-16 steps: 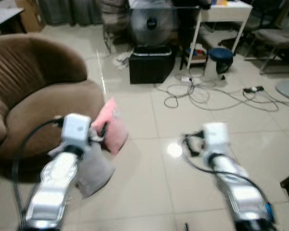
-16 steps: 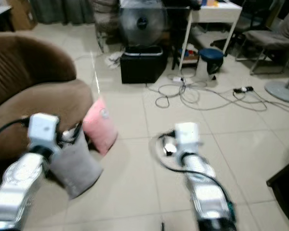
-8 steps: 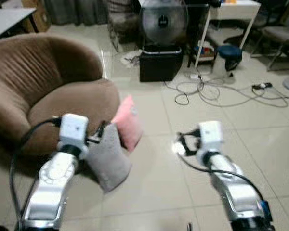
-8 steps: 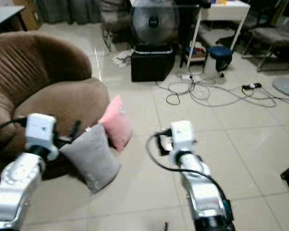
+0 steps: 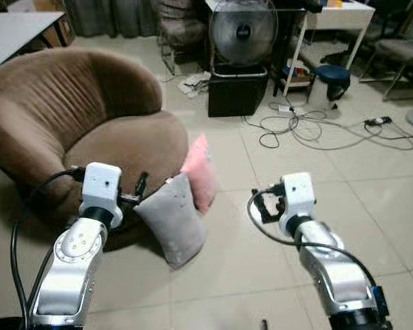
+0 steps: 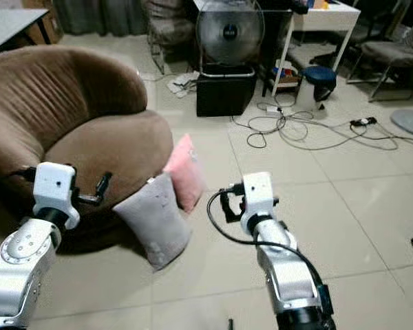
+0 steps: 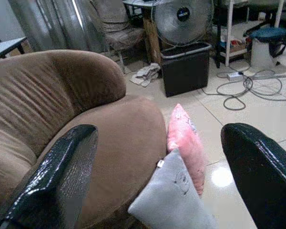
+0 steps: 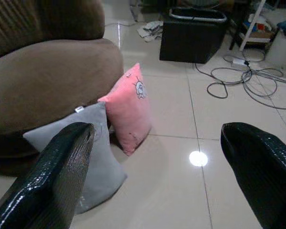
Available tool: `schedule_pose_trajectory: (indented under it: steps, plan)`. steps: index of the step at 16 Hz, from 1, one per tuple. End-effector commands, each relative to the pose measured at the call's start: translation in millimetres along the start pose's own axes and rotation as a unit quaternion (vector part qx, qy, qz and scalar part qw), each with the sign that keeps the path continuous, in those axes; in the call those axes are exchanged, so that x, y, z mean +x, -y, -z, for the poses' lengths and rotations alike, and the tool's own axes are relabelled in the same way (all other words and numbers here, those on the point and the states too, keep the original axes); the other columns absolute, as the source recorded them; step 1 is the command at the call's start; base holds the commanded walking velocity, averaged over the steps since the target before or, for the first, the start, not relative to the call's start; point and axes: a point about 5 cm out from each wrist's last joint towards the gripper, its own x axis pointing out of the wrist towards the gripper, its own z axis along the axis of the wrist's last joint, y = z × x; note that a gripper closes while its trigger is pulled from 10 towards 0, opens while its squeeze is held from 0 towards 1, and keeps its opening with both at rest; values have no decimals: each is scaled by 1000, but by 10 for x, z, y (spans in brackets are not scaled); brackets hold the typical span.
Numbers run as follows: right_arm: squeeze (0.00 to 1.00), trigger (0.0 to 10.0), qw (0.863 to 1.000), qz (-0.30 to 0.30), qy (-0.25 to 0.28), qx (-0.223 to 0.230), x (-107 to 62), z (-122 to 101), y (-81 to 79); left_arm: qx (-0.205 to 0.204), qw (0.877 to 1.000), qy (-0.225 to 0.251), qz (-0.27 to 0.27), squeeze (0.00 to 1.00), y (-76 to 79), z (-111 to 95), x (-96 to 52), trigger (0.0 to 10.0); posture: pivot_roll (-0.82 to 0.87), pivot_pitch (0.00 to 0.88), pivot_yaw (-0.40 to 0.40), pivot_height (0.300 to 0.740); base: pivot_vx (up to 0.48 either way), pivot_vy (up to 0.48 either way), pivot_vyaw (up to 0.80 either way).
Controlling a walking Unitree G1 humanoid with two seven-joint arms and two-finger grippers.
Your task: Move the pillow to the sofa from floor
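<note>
Grey pillow and pink pillow on floor, both propped against sofa front. My left pincer and right pincer raised toward them, fingers apart, empty; ready for a grab

Grey pillow upright against brown sofa

fan: a round standing fan sits at the back, right behind the black box
black box: a black box stands on the tiled floor
cables: loose cables sprawl over the tiles beside the box
white table: a white table at the back, blue stool beneath it
power strip: power strip lies near the cables
</note>
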Motion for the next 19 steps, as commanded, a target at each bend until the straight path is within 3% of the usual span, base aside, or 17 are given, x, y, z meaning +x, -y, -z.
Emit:
schedule_pose_trajectory:
  steps: [1,5,14,16,19]
  plan:
    - [0,10000,1000,12,-1,0,-21,21,65,3,1000,1,10,0,50,-19,20,10000,88,0,21,740,0,398,0]
    - [0,10000,1000,12,0,8,-14,16,58,3,1000,1,11,0,49,-16,23,10000,89,0,22,740,0,404,-130]
    - [0,10000,1000,15,1,13,-8,21,61,4,1000,1,11,0,52,-17,26,10000,91,0,23,740,0,391,-764]
    - [0,10000,1000,14,3,10,-7,19,63,21,1000,13,17,0,67,-49,24,10000,91,0,23,740,0,0,-400]
    - [0,10000,1000,11,5,4,-7,16,53,38,999,15,17,0,67,-57,22,10000,91,0,23,740,0,-480,0]
